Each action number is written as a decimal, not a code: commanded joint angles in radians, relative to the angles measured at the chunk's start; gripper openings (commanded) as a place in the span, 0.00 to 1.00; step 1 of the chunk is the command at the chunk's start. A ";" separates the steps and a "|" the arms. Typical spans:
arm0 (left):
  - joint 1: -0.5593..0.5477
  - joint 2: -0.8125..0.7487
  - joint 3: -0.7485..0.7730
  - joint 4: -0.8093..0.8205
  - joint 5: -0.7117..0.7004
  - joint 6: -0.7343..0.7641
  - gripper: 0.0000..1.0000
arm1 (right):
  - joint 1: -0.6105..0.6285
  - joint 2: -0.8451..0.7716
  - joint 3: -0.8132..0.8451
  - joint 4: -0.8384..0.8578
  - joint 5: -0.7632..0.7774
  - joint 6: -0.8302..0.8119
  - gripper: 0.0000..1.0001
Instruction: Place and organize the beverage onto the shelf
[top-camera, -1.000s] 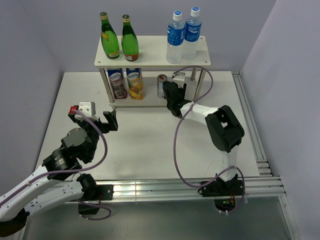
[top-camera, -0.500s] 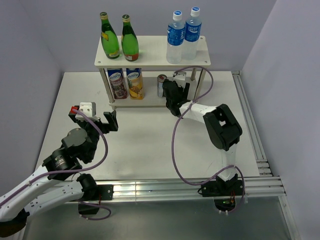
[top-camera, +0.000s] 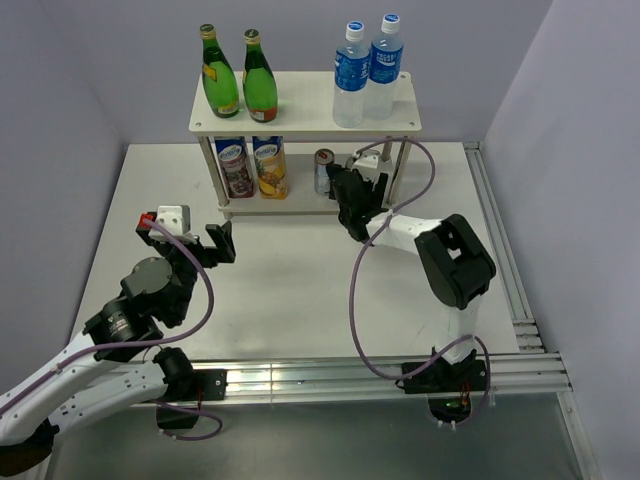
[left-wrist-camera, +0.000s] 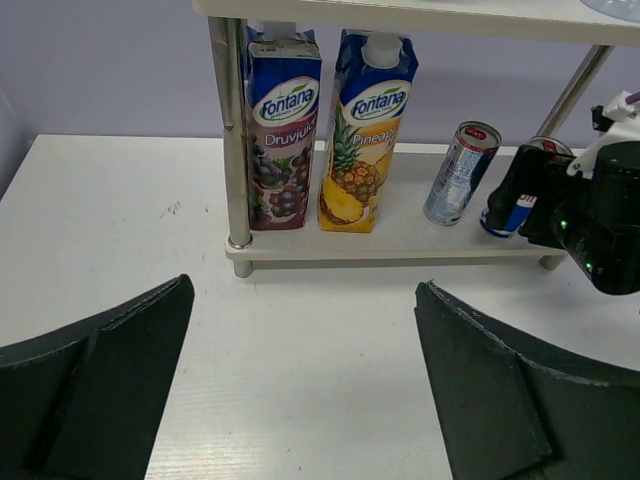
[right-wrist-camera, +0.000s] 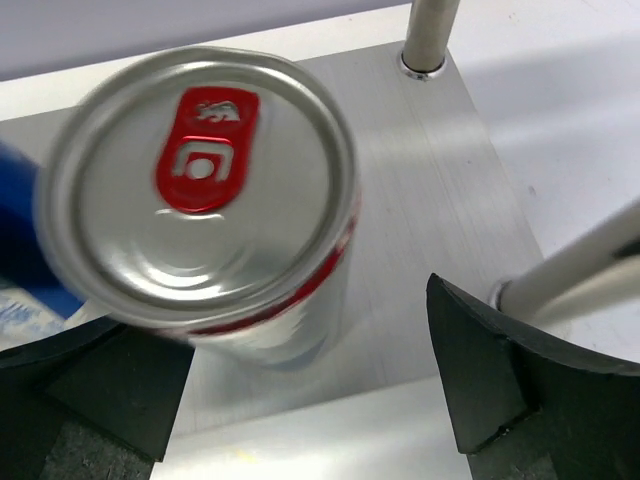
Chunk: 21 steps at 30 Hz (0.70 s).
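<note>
Treat the can (right-wrist-camera: 200, 190) on the shelf (right-wrist-camera: 420, 170) as probably light, slippery and dentable: grip its mid-body gently; the right gripper (right-wrist-camera: 300, 345) is spread wide around it.

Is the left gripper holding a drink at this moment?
No, the left gripper is open, and only the white table shows between its wide-spread jaws.

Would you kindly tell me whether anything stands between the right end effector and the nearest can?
Nothing visible does: the can sits on the lower shelf board, between the open fingers of the right end effector.
</note>
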 joint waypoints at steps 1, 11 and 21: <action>0.007 -0.007 -0.002 0.039 0.009 0.017 0.99 | 0.015 -0.095 -0.029 0.073 0.016 -0.003 0.98; 0.016 -0.009 0.000 0.039 0.017 0.012 0.99 | 0.058 -0.185 -0.127 0.056 0.008 0.032 1.00; 0.019 0.008 0.037 -0.008 -0.023 -0.054 0.99 | 0.314 -0.551 -0.192 -0.331 0.029 0.164 0.96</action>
